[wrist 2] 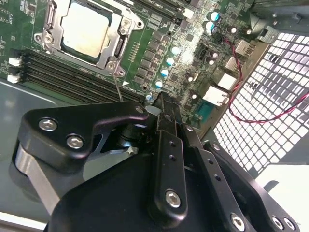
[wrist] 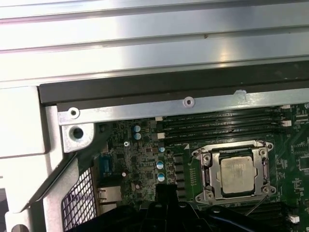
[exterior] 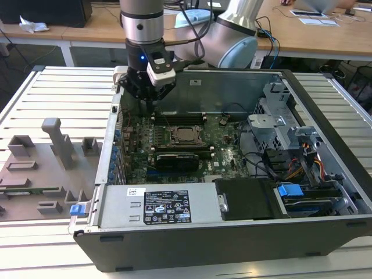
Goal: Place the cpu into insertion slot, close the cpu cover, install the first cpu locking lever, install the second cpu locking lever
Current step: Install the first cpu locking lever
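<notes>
Right now my end effector [exterior: 150, 100] hangs over the motherboard [exterior: 135, 148] inside the open computer case [exterior: 232, 87], toward the exterior view's left of the socket. Its tips are pressed together, with nothing pinched between them as far as I can see. The cpu [wrist 2: 87, 29] lies flat in the socket, and the cpu cover [wrist: 211, 176] looks folded down around it. A thin wire locking lever [wrist 2: 117, 84] juts out from the socket corner toward me, and I judge it not latched. The danger is a misjudged descent. Coming down slightly off that wire, I could slide past it and jab the memory slots [wrist 2: 63, 72] or the capacitors [wrist 2: 170, 61] near it. Pushing the lever sideways rather than along its swing could bend it, or leave the cover loose over the cpu.
</notes>
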Controlling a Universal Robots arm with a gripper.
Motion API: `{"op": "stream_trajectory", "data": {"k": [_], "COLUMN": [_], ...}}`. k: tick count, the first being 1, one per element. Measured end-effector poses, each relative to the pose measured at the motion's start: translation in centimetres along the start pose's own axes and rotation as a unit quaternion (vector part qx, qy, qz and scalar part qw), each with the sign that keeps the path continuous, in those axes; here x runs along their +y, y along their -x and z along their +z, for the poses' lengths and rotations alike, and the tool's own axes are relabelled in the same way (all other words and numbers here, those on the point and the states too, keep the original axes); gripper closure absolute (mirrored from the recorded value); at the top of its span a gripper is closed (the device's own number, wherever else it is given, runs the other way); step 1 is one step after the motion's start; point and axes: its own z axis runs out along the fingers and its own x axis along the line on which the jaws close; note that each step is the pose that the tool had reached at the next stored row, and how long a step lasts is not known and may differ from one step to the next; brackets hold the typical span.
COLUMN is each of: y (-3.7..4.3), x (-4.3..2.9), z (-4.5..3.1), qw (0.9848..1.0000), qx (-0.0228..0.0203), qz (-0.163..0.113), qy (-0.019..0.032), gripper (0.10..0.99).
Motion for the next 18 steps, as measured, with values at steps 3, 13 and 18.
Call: {"op": "stream_trajectory", "data": {"k": [3,13,18], "y": [-0.20,-0.29,-0.18], "x": [-0.01,1.37,2.32], "z": [0.13,0.34,0.40], "qw": [1.0000,1.0000,1.0000], "qx": [-0.0001,0.0000,-0.0001], "qz": [0.000,-0.001,-0.002], "qy": [0.0000,0.0000,0.0001], "gripper": [0.980,0.980,0.980]}}
